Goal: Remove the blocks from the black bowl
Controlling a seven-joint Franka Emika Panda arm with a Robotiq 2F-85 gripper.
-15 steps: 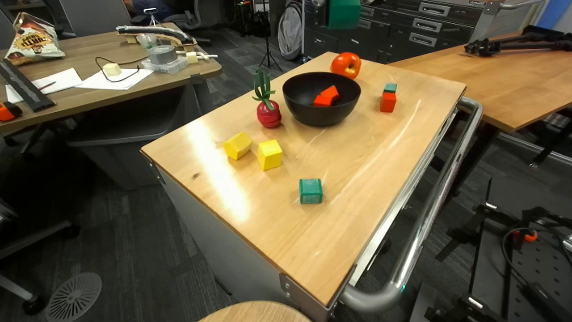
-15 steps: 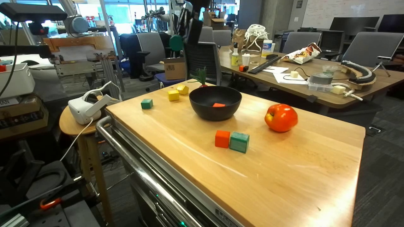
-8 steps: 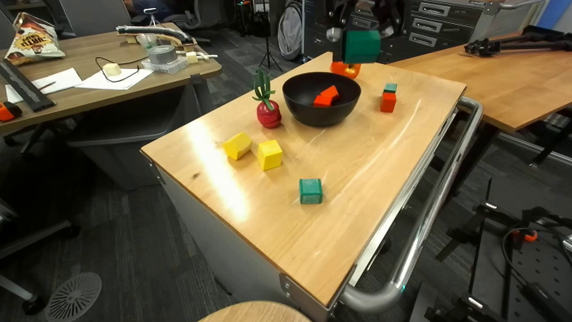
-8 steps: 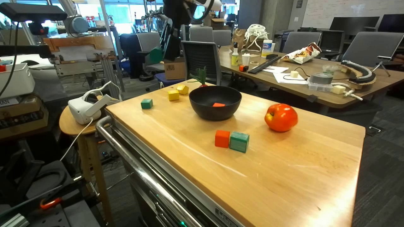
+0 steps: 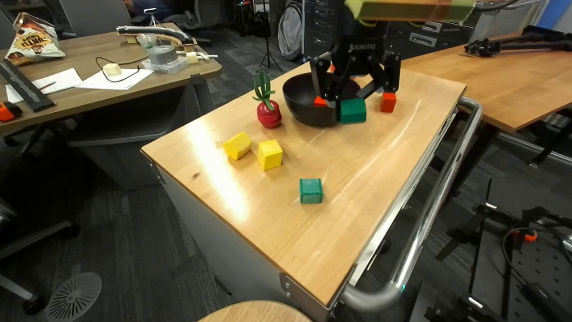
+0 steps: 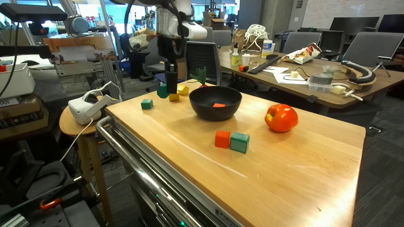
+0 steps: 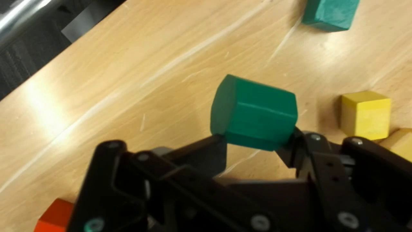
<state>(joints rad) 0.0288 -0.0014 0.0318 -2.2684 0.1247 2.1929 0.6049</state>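
Green block [image 7: 254,112] hangs pinched in my end effector [image 7: 257,149] | outside the black bowl [image 6: 215,114], which stands off to one side with a red block [image 6: 218,105] inside | bench [image 6: 293,176] beneath, so I would likely lower it straight down next

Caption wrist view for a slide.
Gripper holds a green block above the wooden tabletop, yellow blocks at frame right.

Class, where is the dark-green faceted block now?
In the wrist view, the dark-green faceted block is just right of centre, clamped in the black two-fingered gripper, left of a yellow cube on the wooden tabletop.
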